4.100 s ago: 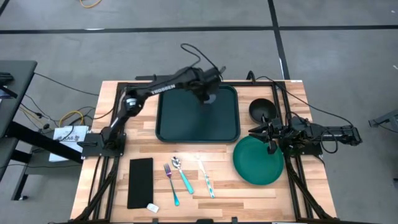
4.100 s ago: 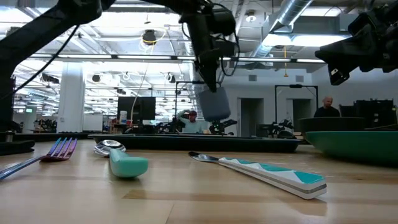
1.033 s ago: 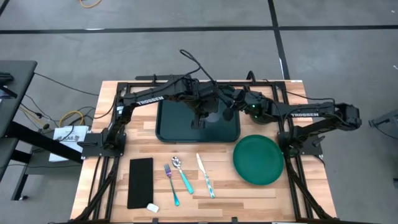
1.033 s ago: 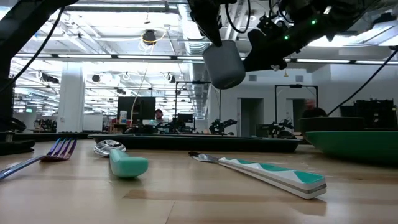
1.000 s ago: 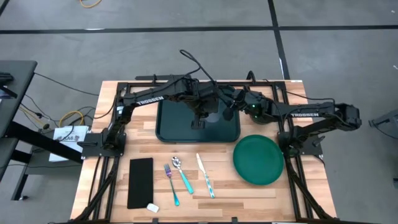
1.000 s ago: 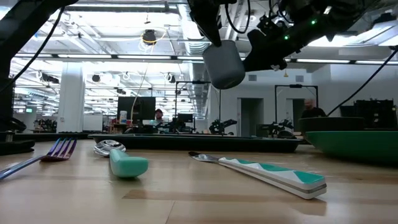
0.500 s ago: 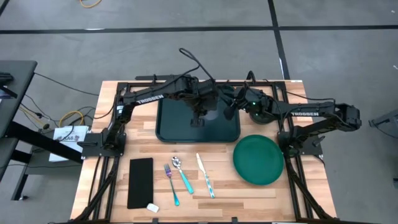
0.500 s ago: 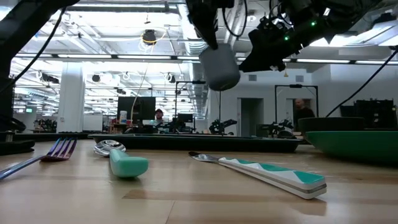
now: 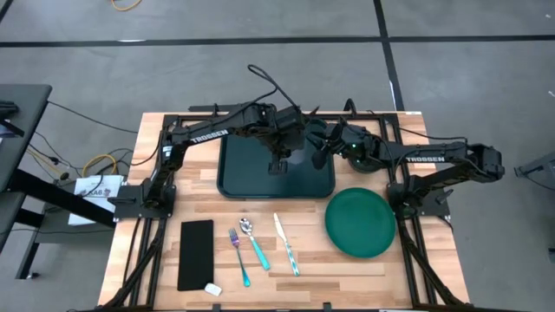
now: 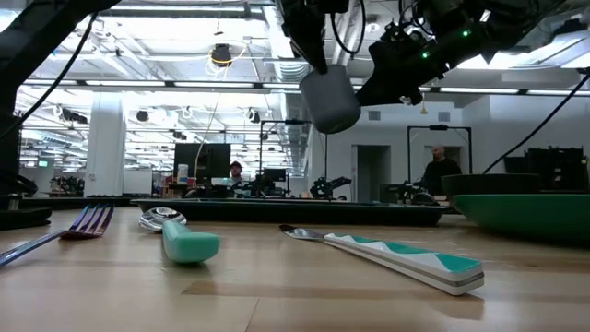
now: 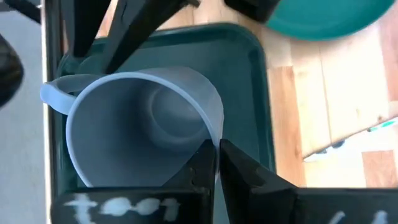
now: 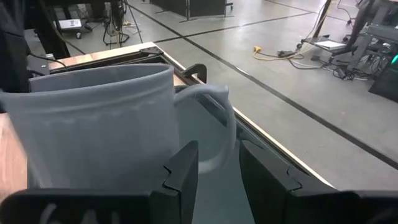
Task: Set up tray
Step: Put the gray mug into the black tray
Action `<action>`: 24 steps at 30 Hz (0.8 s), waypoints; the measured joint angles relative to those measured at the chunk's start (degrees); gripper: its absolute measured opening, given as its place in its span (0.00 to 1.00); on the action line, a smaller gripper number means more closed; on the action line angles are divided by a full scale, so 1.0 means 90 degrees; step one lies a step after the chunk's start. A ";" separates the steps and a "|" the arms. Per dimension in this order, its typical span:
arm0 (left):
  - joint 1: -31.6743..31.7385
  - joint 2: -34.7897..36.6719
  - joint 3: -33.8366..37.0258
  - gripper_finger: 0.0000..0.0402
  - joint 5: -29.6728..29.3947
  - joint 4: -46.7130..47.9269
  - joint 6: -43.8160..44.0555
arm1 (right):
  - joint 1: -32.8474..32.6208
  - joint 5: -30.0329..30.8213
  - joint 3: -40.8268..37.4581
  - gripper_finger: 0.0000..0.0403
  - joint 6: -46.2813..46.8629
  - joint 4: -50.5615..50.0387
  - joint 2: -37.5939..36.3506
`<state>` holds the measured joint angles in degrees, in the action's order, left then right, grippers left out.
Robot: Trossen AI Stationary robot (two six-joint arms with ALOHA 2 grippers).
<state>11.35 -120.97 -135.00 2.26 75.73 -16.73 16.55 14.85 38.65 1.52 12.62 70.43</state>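
Note:
A pale grey-blue mug [image 10: 330,100] hangs in the air above the far right part of the dark green tray [image 9: 260,178], which lies flat on the wooden table. My left gripper [image 11: 216,165] comes down on the mug from above and is shut on it. My right gripper [image 12: 219,180] reaches in from the table's right side, about level, and is open around the mug's handle. In the high view the two grippers meet over the tray, the left gripper [image 9: 282,147] beside the right gripper [image 9: 319,152]. My left gripper pinches the mug's rim [image 11: 214,140], one finger inside the mug and one outside its wall. The fingers slant down from above. The mug hangs below them, tilted and clear of the tray. My right gripper has the mug's handle [image 12: 217,140] between its two fingers. It comes nearly level from the table's right side. The handle loop sticks out past the fingertips.
A round green plate [image 9: 360,223] lies right of the tray, and a black bowl [image 9: 368,156] sits under my right arm. Near the front lie a black napkin [image 9: 196,253], a fork [image 9: 238,251], a spoon [image 9: 254,243] and a knife [image 9: 288,247].

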 joint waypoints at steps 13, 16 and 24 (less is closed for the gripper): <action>-0.0266 0.0000 0.0000 0.00 0.0151 -0.0110 -0.0108 | 0.0052 0.0005 0.0000 0.27 -0.0004 0.0005 0.0002; -0.0292 0.0000 0.0000 0.00 0.0172 -0.0287 -0.0124 | 0.0052 0.0007 -0.0002 0.27 -0.0005 0.0005 0.0005; -0.0299 0.0000 0.0000 0.00 0.0169 -0.0321 -0.0138 | 0.0052 0.0024 -0.0002 0.22 -0.0003 -0.0005 0.0005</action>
<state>8.67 -120.97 -135.00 3.78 72.84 -17.98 17.02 15.07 38.63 1.49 12.58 70.48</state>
